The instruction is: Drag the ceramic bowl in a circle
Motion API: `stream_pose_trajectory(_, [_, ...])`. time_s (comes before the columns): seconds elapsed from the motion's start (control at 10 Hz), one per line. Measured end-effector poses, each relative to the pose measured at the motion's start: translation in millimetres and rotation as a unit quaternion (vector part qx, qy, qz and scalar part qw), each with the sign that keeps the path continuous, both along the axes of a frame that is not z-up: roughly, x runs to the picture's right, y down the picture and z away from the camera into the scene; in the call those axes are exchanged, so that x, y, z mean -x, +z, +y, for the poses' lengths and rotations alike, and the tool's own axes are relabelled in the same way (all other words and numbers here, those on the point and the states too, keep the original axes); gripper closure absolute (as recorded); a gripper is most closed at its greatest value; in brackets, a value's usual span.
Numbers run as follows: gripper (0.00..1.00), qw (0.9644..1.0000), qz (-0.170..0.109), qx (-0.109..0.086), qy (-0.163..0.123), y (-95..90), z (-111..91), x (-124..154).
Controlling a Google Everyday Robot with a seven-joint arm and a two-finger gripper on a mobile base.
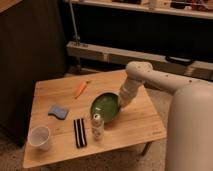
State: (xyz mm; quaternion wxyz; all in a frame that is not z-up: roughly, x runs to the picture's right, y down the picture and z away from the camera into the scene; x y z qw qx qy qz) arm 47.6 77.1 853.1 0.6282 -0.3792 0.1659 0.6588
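Observation:
The ceramic bowl (105,107), glossy green with a darker rim, sits on the wooden table (140,122) right of centre, close to a small white bottle (97,126). My gripper (121,102) reaches down from the white arm on the right and is at the bowl's right rim, shut on it. The fingertips are hidden behind the rim and the wrist.
An orange carrot-shaped item (80,89) lies at the back of the table, with a blue sponge (58,111) at the left. A black-and-white striped object (79,132) and a white cup (40,137) sit near the front edge. A metal shelf rail (110,54) runs behind the table.

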Motion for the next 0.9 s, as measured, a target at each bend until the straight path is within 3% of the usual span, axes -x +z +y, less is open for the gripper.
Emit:
stream_pose_trajectory(0.2, [1.00, 0.9996, -0.028, 0.006, 0.004, 18.3, -17.4, 48.3])
stream_pose_trajectory(0.4, [1.00, 0.9981, -0.054, 0.009, 0.030, 47.1, -43.0, 78.6])
stream_pose_trajectory(0.6, [1.00, 0.9977, -0.051, 0.013, 0.041, 65.0, -58.1, 91.9])
stream_pose_trajectory(0.9, [1.00, 0.9974, -0.029, 0.016, 0.064, 78.7, -68.6, 77.8])
